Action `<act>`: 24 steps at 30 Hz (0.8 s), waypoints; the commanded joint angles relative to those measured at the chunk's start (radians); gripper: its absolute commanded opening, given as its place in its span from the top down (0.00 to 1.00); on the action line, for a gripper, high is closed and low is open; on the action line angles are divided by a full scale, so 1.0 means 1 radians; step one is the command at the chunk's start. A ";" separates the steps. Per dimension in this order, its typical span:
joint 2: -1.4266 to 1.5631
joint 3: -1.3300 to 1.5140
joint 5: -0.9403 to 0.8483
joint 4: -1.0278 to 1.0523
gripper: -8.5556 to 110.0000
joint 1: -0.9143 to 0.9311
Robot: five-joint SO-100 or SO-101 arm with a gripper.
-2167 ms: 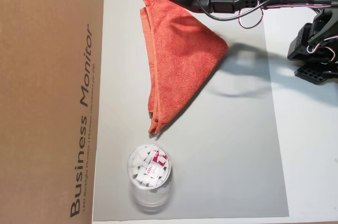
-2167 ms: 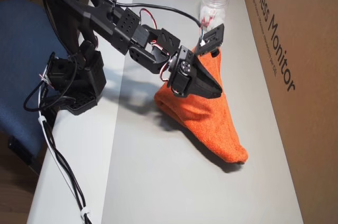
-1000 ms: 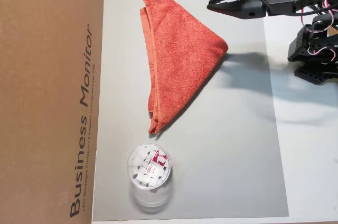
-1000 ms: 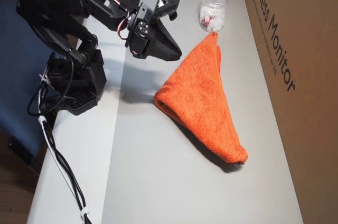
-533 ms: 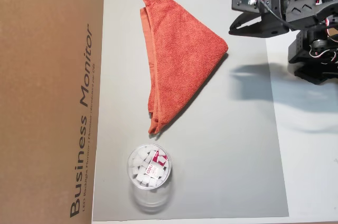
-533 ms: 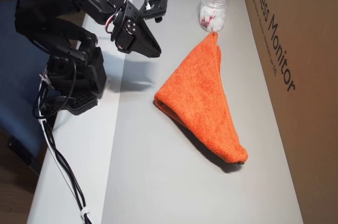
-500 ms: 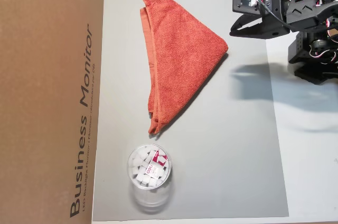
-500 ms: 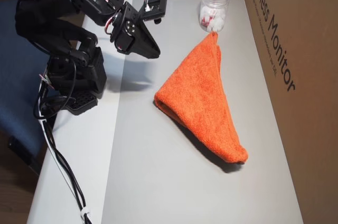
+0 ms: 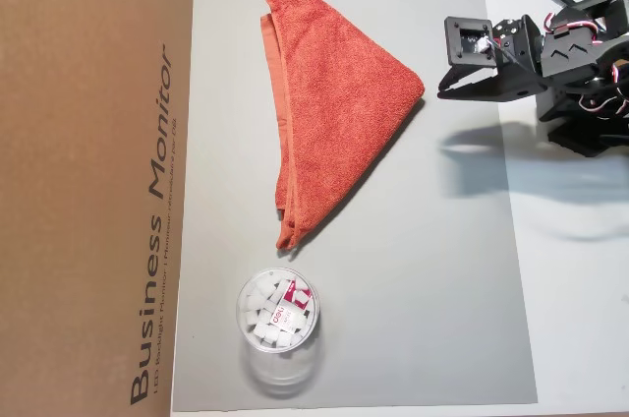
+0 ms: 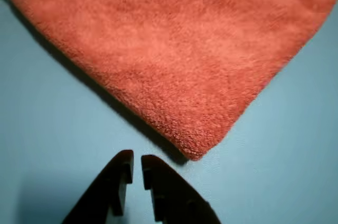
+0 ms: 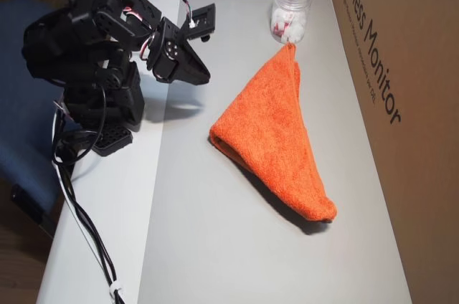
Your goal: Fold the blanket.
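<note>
Pulled back from the orange-red terry-cloth blanket [image 9: 334, 102], the black two-finger gripper [image 10: 137, 164] hangs empty, fingertips nearly together. That triangular fold lies on a grey mat [image 9: 423, 279], beside what looks like a brown cardboard box [image 9: 88, 181].

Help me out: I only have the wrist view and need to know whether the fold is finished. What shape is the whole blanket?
Observer: In both overhead views the blanket lies as a full triangle, folded over, with its long hemmed edge facing the cardboard box.
Operator: Is anything near it that I can't see?
Observer: A clear jar of white pieces stands just past one tip of the blanket, on the grey mat.
Operator: Where is the arm?
Observer: The gripper hangs off the blanket, beside its nearest corner.
</note>
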 commanded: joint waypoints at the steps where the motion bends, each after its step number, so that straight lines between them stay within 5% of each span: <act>1: 0.040 0.021 0.006 0.003 0.93 -0.003; 24: 0.207 0.301 0.006 0.003 0.93 -0.002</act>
